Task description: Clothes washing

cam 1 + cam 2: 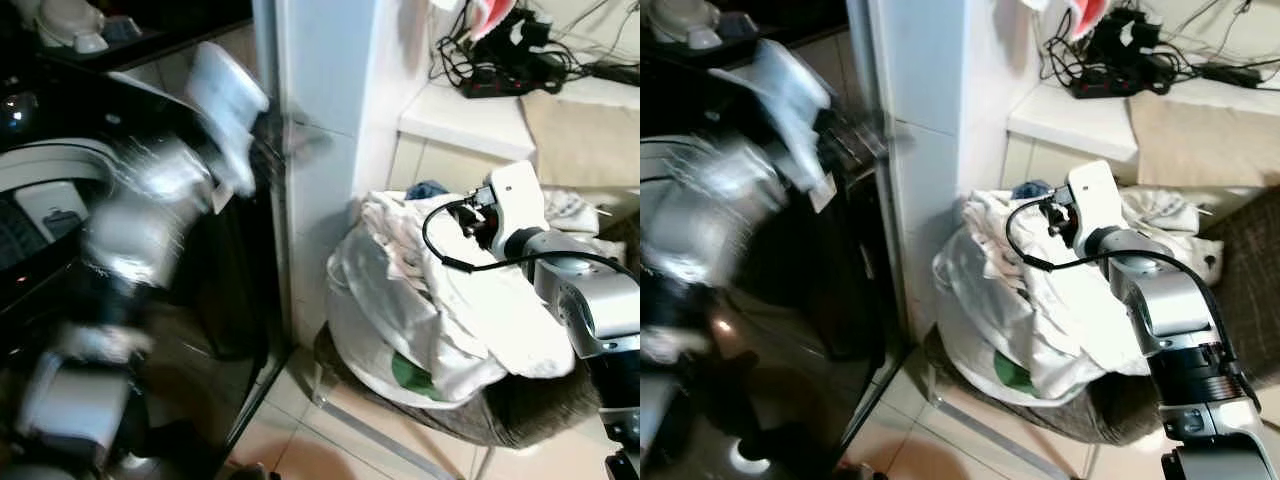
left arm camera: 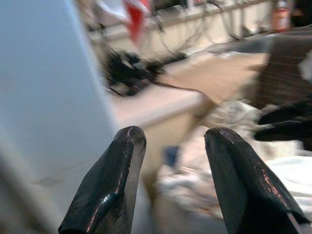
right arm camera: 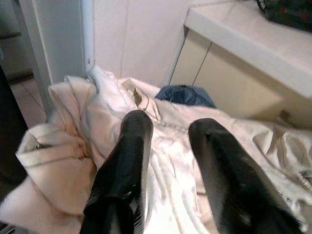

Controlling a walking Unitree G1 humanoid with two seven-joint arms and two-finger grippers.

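Observation:
A heap of white clothes (image 1: 430,300) lies piled on a low stool with a dark cushion (image 1: 530,410). A blue garment (image 3: 185,95) shows at the back of the heap and a green piece (image 1: 410,372) near its bottom. My right gripper (image 3: 170,129) is open right over the top of the white clothes, with nothing between its fingers. My left arm is raised and blurred in front of the dark washing machine (image 1: 40,180). Its gripper (image 2: 168,141) is open and empty, close to the white pillar's edge.
A white pillar (image 1: 320,120) stands between the machine and the stool. Behind the heap, a white ledge (image 1: 460,115) carries a power strip with tangled cables (image 1: 500,70) and a beige cloth (image 1: 580,130). Light floor tiles (image 1: 300,440) show below.

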